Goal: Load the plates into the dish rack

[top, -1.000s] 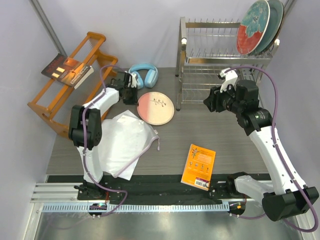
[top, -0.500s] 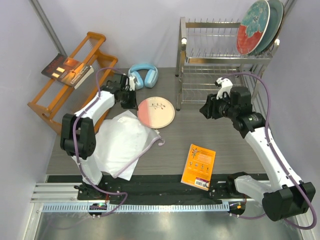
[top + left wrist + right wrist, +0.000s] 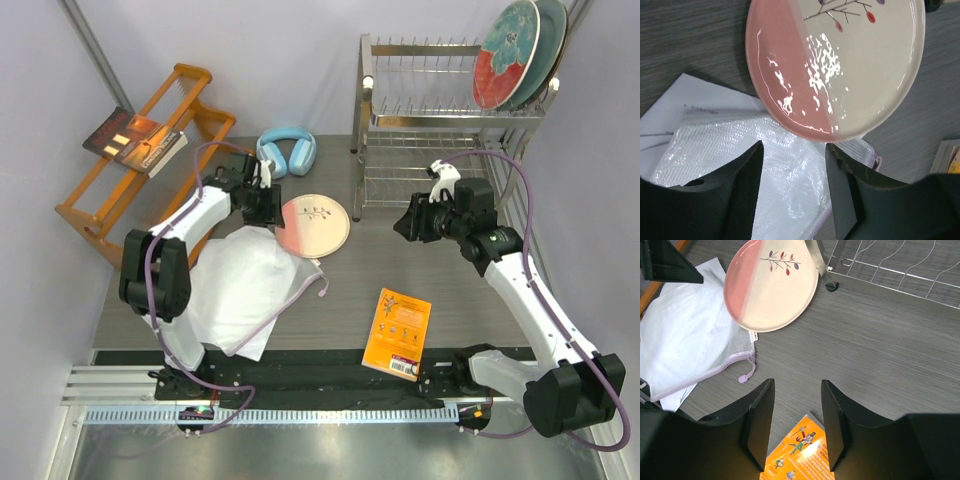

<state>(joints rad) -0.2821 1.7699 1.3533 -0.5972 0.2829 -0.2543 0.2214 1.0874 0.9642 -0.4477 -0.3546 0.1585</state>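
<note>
**One plate on the table, two in the rack, both grippers spread and empty**

We counted three round glazed plates. The glossy pink-and-cream plate with a sprig [image 3: 313, 223] lay flat on the grey wood-grain table [image 3: 450, 300], its rim overlapping a corner of the white mesh zip bag [image 3: 245, 285]. The teal-and-red patterned plate [image 3: 505, 55] and a darker teal plate [image 3: 552, 40] stood in the slotted top tier of the tall shiny silver wire dish rack [image 3: 440, 120]. We saw the left gripper [image 3: 794, 147] over the bag at the pink plate's edge, jaws apart, gripping nothing. The right gripper [image 3: 797, 382] hung above bare table, likewise parted. Nearby lay light blue headphones [image 3: 287, 150], an orange booklet [image 3: 397, 333] and an orange wooden slatted rack [image 3: 140, 170].
</note>
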